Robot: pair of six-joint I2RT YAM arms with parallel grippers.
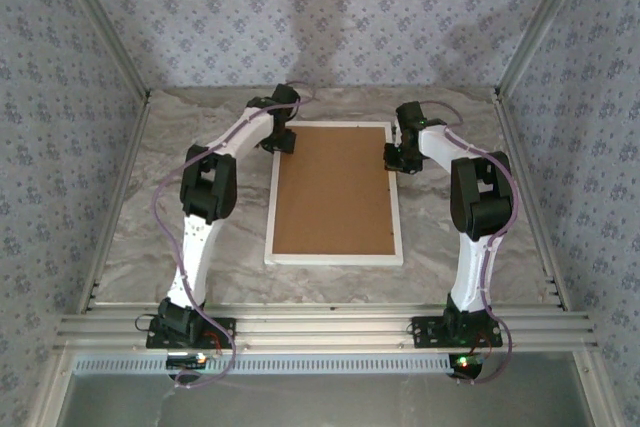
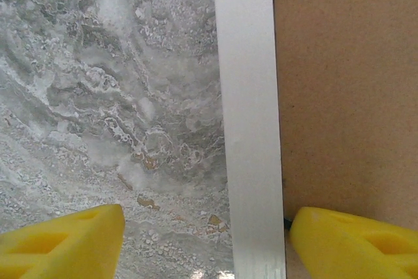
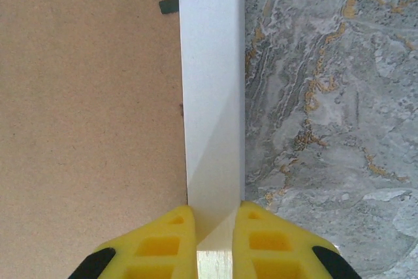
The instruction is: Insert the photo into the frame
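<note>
The white frame (image 1: 335, 258) lies face down in the middle of the table, with a brown backing board (image 1: 333, 190) filling it. The photo is hidden. My left gripper (image 1: 283, 137) is at the frame's far left corner. It stands open (image 2: 206, 227) and straddles the left moulding (image 2: 251, 129): one finger (image 2: 65, 246) over the table, the other (image 2: 353, 246) over the board. My right gripper (image 1: 400, 157) is at the far right side. It is shut (image 3: 215, 227) on the right moulding (image 3: 212, 83), with one finger on each side.
The table top is grey marble (image 1: 200, 247). A small black tab (image 3: 168, 6) sticks out at the board's right edge. Metal rails (image 1: 320, 327) run along the near edge, and uprights stand at the back corners.
</note>
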